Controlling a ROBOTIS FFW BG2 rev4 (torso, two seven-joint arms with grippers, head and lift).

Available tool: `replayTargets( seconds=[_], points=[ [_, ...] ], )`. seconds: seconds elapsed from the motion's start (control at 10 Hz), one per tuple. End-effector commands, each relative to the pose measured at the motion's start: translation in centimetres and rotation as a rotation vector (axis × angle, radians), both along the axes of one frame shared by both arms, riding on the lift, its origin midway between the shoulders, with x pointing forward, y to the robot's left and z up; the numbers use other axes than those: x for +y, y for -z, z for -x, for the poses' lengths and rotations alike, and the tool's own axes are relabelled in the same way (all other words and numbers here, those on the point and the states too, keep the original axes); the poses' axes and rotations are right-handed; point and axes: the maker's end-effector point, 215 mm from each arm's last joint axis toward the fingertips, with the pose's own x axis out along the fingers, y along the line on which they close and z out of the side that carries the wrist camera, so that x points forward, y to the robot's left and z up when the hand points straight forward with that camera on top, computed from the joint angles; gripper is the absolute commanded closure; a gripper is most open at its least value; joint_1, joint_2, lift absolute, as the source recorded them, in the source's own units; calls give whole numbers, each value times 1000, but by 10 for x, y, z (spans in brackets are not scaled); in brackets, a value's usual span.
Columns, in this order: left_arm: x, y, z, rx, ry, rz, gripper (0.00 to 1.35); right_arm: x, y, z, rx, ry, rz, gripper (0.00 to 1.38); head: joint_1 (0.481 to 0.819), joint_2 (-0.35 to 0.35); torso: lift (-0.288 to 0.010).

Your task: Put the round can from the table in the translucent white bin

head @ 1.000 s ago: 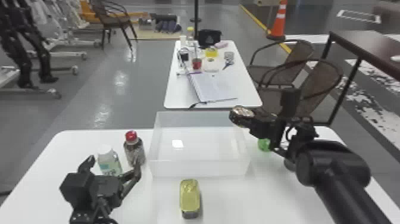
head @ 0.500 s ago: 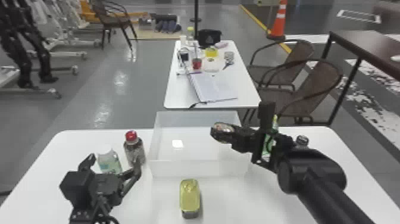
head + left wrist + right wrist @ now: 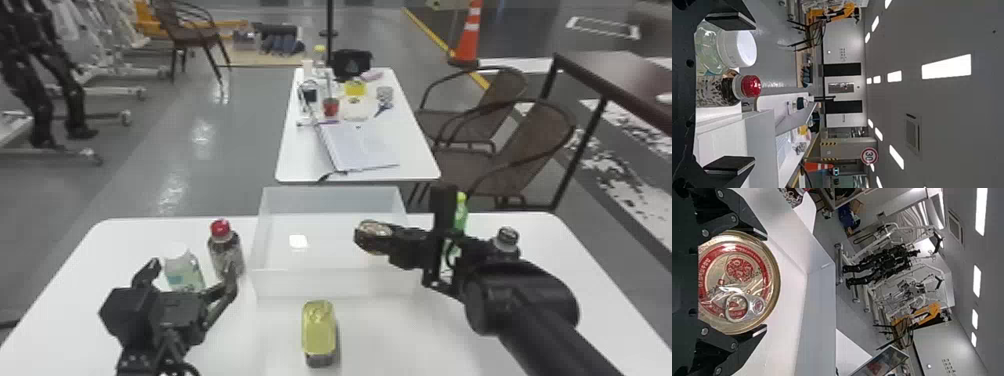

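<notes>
Now the round can: up in the air in the right gripper, its ringed lid (image 3: 734,282) facing the wrist camera, and in the head view it sits against the right-hand part of the bin.

Right gripper (image 3: 372,241): closed in on the can, one finger on each side of the rim, a firm-looking pinch.

White bin (image 3: 335,284): standing open on the table (image 3: 120,240), bare floor waiting inside; how high the can rides above it, I can't tell.

Left gripper (image 3: 193,267): parked near the two bottles, fingers spread wide, nothing between them.

Red-capped bottle (image 3: 220,247) and white-capped bottle (image 3: 185,272): upright by the bin's left side, out of this play.

Yellow tin (image 3: 318,327): in front of the bin, no part in the job.

Step in hand: carrying the can in and setting it down, the closing stretch by my reckoning.

Best line: a touch further inward, so can and fingers both clear the right wall, then down gently with the lid level.

Release: wait until the base is on or just above the floor, then part the fingers evenly and come straight up.

Danger: let go high and it could bounce or roll; drop too near the wall and a finger could catch the edge and shove the bin.
</notes>
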Motion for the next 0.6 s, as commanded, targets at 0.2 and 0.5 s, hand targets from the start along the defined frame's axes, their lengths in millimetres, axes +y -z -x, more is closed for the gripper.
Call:
replayTargets(
  seconds=[0.2,0.5],
  points=[
    [-1,0,1,-1,2,-2,101,1,-3,0,4,6,-8,522,549,0,-100],
    [-1,1,1,1,2,-5,99,-1,-7,-3,-18,18,-7,509,549,0,-100]
  ],
)
